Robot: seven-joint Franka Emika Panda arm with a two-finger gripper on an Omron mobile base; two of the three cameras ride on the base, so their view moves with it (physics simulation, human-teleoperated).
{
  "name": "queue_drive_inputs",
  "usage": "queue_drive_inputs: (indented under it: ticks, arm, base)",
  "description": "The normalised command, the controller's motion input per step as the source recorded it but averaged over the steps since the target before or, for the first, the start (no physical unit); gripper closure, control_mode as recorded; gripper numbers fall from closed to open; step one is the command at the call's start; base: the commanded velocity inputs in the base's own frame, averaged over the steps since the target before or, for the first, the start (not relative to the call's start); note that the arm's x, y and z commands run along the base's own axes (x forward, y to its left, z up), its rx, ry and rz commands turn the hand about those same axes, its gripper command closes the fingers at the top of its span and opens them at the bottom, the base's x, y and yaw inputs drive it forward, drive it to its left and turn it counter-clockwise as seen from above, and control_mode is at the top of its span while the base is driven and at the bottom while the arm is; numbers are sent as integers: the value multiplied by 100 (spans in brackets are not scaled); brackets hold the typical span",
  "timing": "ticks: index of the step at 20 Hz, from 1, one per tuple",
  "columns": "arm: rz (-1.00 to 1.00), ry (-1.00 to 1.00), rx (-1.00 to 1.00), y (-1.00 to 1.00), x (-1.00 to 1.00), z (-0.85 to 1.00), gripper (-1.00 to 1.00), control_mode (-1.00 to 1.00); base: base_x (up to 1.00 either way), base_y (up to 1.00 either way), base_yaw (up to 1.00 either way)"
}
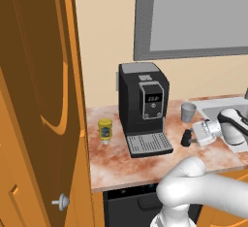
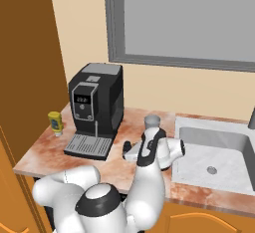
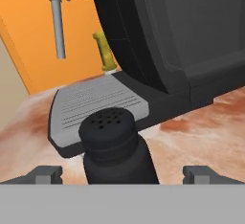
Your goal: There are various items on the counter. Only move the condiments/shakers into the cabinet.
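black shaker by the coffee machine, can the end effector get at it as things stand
Probably yes: the black shaker stands upright between the open fingertips of the end effector, nothing in between; the coffee machine sits just behind it.

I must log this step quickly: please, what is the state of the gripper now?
Gripper: open, holding nothing; its fingertips stand on either side of the black shaker, not closed on it.

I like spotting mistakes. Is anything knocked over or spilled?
No. The mustard, shaker, cup and coffee machine stand upright on the counter, with no spills.
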Motion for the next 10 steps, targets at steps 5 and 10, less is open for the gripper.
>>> queue_drive_inputs:
  ticks: [5,10]
  arm:
    - [0,0,0,21,0,-5,-100,-100]
    - [0,0,0,14,0,-2,100,-100]
  base:
    - [0,0,0]
    - [0,0,0]
